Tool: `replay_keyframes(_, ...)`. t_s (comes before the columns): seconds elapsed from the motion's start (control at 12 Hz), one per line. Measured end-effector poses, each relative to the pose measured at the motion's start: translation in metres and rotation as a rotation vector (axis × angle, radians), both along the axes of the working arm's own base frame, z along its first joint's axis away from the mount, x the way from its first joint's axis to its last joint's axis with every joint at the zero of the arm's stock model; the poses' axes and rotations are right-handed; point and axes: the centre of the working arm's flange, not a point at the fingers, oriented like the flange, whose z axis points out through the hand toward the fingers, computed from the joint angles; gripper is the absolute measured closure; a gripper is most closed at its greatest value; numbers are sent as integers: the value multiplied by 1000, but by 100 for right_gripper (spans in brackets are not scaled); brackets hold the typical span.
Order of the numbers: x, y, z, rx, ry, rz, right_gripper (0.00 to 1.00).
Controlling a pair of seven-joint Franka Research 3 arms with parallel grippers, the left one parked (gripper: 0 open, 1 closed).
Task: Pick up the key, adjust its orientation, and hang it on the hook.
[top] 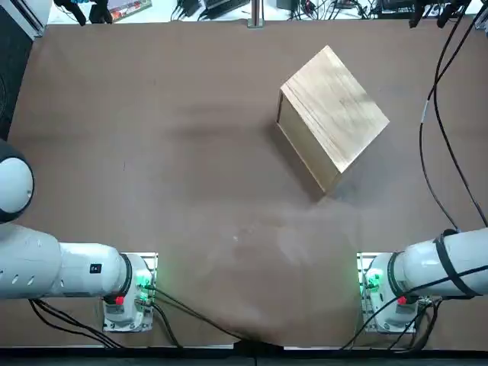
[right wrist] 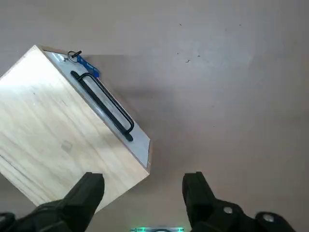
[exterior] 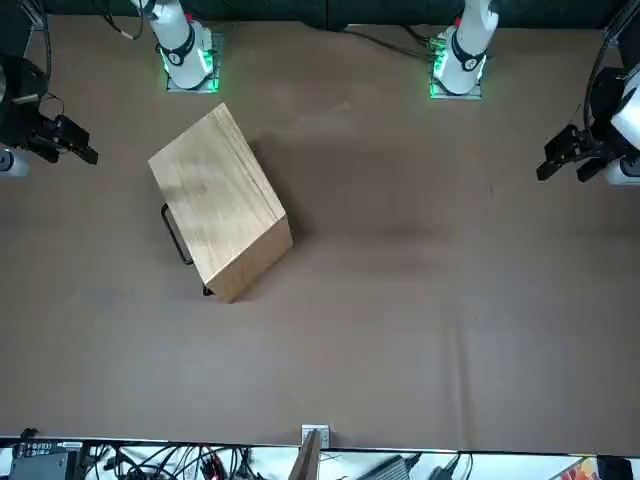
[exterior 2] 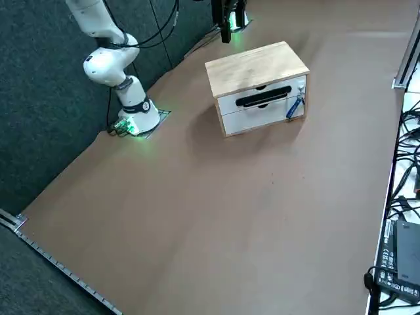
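Your right gripper (right wrist: 144, 178) is up near the box (right wrist: 53, 125), fingers wide apart. Pinch the key (right wrist: 89, 66) by its blue head (probably light, hard, slippery).

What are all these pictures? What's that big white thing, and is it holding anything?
It's a robot with two arms, and the right arm does the work. One picture looks down from overhead, one faces the robot from across the table, one looks from its right side, and one comes from its right wrist. A wooden box with two white drawers sits on the table. At its front, a blue key seems to hang by a ring from a small hook. The right gripper hovers above the table, fingers open, holding nothing.
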Motion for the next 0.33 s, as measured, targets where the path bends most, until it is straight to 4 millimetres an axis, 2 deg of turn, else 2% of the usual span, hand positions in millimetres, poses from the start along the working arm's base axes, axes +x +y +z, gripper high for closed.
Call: replay_keyframes(0.33, 0, 0, 0, -7, -3, 1, 0)
